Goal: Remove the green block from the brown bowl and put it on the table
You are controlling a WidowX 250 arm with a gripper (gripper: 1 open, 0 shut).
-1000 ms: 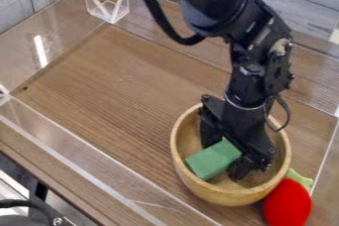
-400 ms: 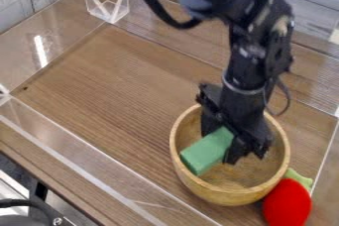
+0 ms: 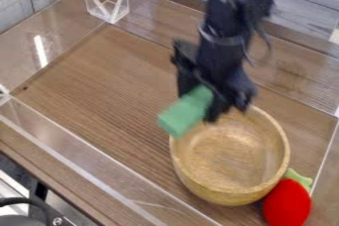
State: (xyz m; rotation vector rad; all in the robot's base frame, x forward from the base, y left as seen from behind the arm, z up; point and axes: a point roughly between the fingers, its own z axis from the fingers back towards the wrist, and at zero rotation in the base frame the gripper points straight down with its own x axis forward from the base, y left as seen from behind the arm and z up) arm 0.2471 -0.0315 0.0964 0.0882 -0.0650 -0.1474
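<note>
The green block [image 3: 185,112] hangs in the air, tilted, just past the upper-left rim of the brown bowl [image 3: 233,183]. My gripper [image 3: 203,95] points down and is shut on the block's upper end, its dark fingers on either side of it. The bowl is a round tan wooden one at the lower right, and its inside shows nothing in it. Below the block lies the brown wood-grain table [image 3: 106,81].
A red strawberry-like toy with green leaves [image 3: 287,201] rests against the bowl's lower right rim. Low clear acrylic walls [image 3: 59,141] border the table on the left and front. A small clear stand [image 3: 106,5] sits at the back left.
The gripper closed on the green block inside the bowl, then lifted it up and to the left, out over the bowl's rim. The bowl and toy stayed put.
</note>
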